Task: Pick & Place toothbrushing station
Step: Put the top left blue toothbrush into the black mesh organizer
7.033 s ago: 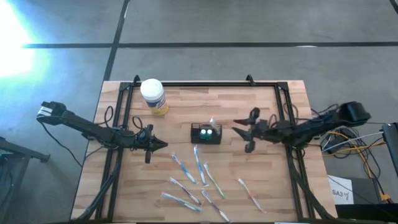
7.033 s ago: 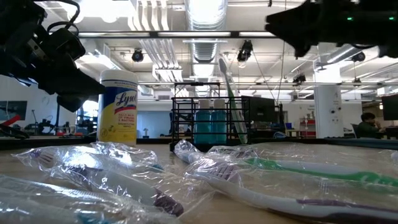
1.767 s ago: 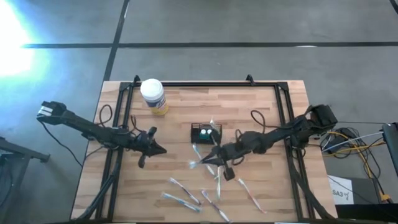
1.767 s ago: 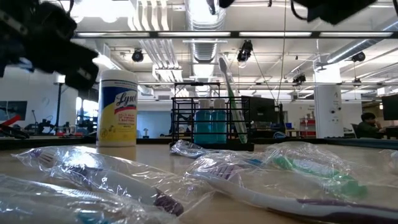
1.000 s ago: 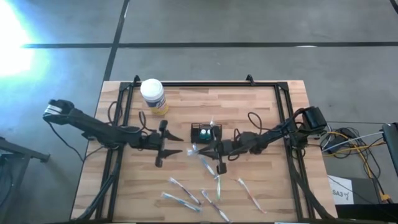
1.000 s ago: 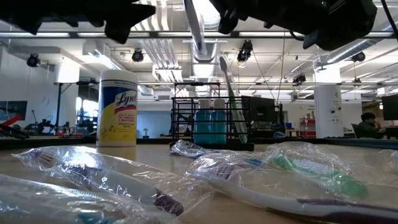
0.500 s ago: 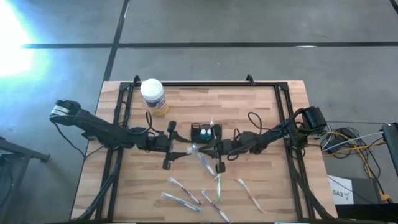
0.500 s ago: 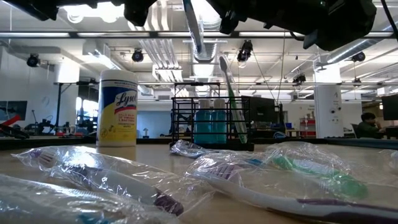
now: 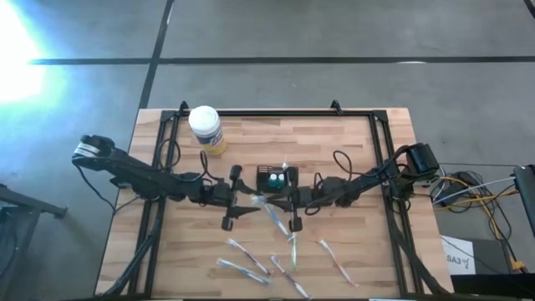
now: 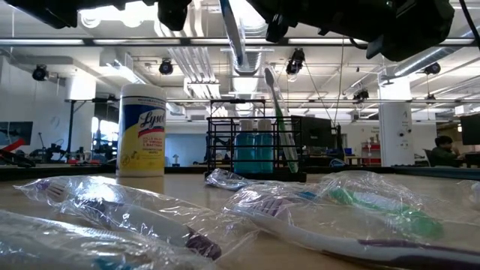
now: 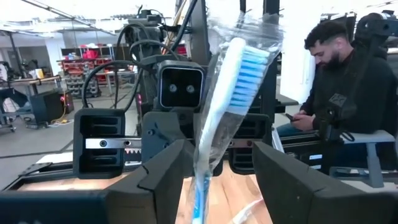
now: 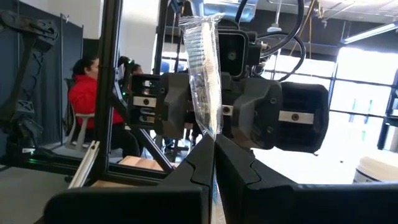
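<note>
The right hand (image 9: pixel 280 201) holds a plastic-wrapped toothbrush (image 12: pixel 205 81) above the surface (image 9: pixel 351 150), its fingers (image 12: pixel 193 165) pressed together on the upper part of the wrapper, just below the head. The brush stands roughly upright in this hand, long axis near vertical, bristle head uppermost. The left hand (image 9: pixel 242 201) faces it directly at close range, fingers (image 11: pixel 158 177) spread wide to either side of the brush and not in contact with it; it holds nothing. The two hands meet nose to nose, with the brush between them.

The toothbrushing station (image 9: pixel 277 179), a small black compartmented holder, stands on the surface just beyond the meeting point of the hands, on the far side from the loose wrapped brushes (image 9: pixel 251 259). It lies slightly nearer the right hand than the left. In the low view it already carries one upright brush (image 10: pixel 277 120).

Judgement: a hand-over appears to be in hand, and placement turns on keeping the brush vertical over the station's openings
</note>
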You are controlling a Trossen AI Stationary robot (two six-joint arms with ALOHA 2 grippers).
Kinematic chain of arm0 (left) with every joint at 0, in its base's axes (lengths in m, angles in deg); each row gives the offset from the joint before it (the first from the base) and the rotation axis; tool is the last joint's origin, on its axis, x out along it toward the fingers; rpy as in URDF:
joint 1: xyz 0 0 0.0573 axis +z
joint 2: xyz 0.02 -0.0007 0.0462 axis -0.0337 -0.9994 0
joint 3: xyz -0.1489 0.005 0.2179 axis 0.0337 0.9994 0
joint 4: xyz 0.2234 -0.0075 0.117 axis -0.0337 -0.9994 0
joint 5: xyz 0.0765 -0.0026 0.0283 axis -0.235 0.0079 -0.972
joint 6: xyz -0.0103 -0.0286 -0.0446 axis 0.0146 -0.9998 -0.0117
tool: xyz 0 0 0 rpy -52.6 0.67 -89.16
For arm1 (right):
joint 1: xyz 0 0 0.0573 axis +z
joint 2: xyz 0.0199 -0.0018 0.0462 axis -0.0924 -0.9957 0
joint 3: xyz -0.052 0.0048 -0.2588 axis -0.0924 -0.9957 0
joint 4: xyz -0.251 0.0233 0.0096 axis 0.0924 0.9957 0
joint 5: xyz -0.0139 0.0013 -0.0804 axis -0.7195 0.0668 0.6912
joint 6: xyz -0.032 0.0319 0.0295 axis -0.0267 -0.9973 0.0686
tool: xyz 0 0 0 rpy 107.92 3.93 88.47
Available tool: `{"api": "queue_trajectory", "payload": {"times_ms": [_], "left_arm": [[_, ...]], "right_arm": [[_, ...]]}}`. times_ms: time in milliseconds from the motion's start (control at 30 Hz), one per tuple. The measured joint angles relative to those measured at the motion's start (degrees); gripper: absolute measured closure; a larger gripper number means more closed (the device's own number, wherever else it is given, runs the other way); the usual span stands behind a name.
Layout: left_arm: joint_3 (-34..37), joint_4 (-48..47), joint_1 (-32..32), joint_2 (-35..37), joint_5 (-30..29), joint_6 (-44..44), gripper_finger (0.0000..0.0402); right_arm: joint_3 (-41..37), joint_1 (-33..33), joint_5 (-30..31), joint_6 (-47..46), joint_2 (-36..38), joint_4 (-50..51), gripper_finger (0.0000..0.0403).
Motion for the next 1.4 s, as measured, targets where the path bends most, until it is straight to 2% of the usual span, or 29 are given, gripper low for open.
{"api": "queue_trajectory", "payload": {"times_ms": [100, 200, 300, 433, 500, 733, 900, 1000, 1100, 1267, 1400], "left_arm": [[-0.3, 0.1, 0.0, 0.0, 0.0, 0.0, 0.0217], [-0.3, 0.0, 0.0, 0.0, 0.0, 0.0, 0.0242], [-0.3, 0.0, 0.0, 0.0, 0.0, -0.3, 0.0285], [-0.3, 0.2, 0.1, 0.0, -0.2, -0.3, 0.0363], [-0.3, 0.3, 0.1, 0.0, -0.1, -0.1, 0.0385], [-0.2, 0.0, 0.1, 0.4, -1.4, 0.9, 0.039], [0.0, -3.2, 0.0, 4.0, -1.5, 1.9, 0.039], [1.4, -5.8, 0.0, 7.5, -2.1, 1.9, 0.039], [3.8, -7.9, 0.0, 12.3, -5.6, 2.0, 0.039], [9.2, -8.9, 0.4, 19.6, -13.3, 3.2, 0.039], [9.7, -9.7, 2.6, 20.8, -13.8, 1.7, 0.039]], "right_arm": [[0.0, 0.0, 0.0, 0.0, 0.0, 0.0, 0.0394], [0.0, 0.0, 0.0, -0.6, 0.0, 0.0, 0.0394], [0.0, 0.0, 0.0, -0.7, -0.1, 0.0, 0.0394], [0.0, 0.0, -0.2, -0.9, -0.2, 0.0, 0.0394], [0.0, 0.0, -0.2, -0.9, -0.2, 0.0, 0.0394], [0.0, -0.2, 0.0, -4.2, -0.1, 0.5, 0.0391], [-1.4, -0.3, 0.0, -4.9, 3.0, 0.6, 0.0358], [-4.2, -0.3, 0.0, -4.8, 6.3, 0.8, 0.034], [-8.6, -0.2, 0.0, -5.6, 11.1, 0.9, 0.0331], [-16.8, -0.1, -0.1, -6.4, 20.3, 2.9, 0.0336], [-22.3, 0.0, -0.2, -6.4, 26.8, 5.2, 0.0344]]}}
